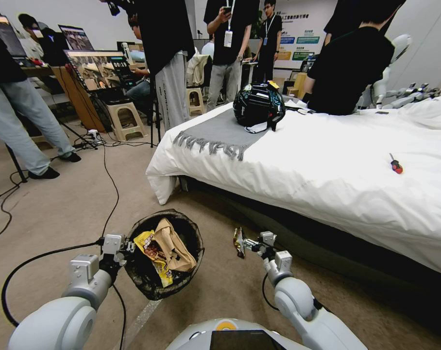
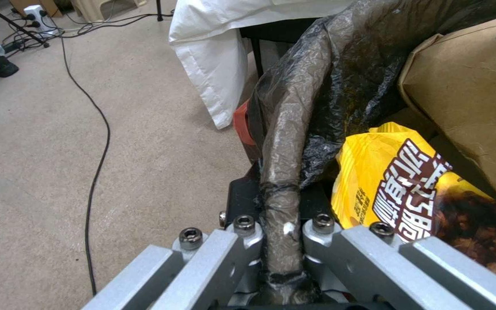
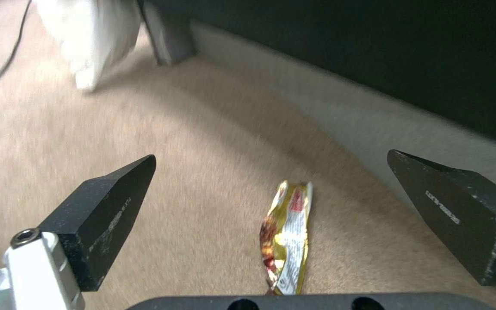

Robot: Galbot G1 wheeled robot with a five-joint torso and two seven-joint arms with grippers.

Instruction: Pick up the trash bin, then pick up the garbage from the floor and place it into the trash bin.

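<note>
The trash bin [image 1: 168, 212], wrapped in its crinkled black bag, hangs tilted at lower centre of the head view. My left gripper [image 1: 126, 248] is shut on its rim [image 2: 285, 129], and the fingers [image 2: 242, 245] clamp the bag-covered edge. Inside lie a yellow snack bag [image 1: 150, 248] [image 2: 397, 185] and brown paper [image 1: 174, 245] [image 2: 472, 99]. To the bin's right my right gripper [image 1: 247, 243] [image 3: 271, 157] is open just above the carpet. One piece of garbage, a flat yellow wrapper [image 1: 238, 241] [image 3: 287, 237], lies on the floor between its two fingers, untouched.
A bed [image 1: 327, 165] with a white cover fills the right, its dark base [image 1: 298, 233] close beside my right gripper. On it sit a black helmet [image 1: 258, 104] and a screwdriver [image 1: 396, 166]. A black cable [image 1: 111, 194] crosses the carpet on the left. People, stools and desks stand behind.
</note>
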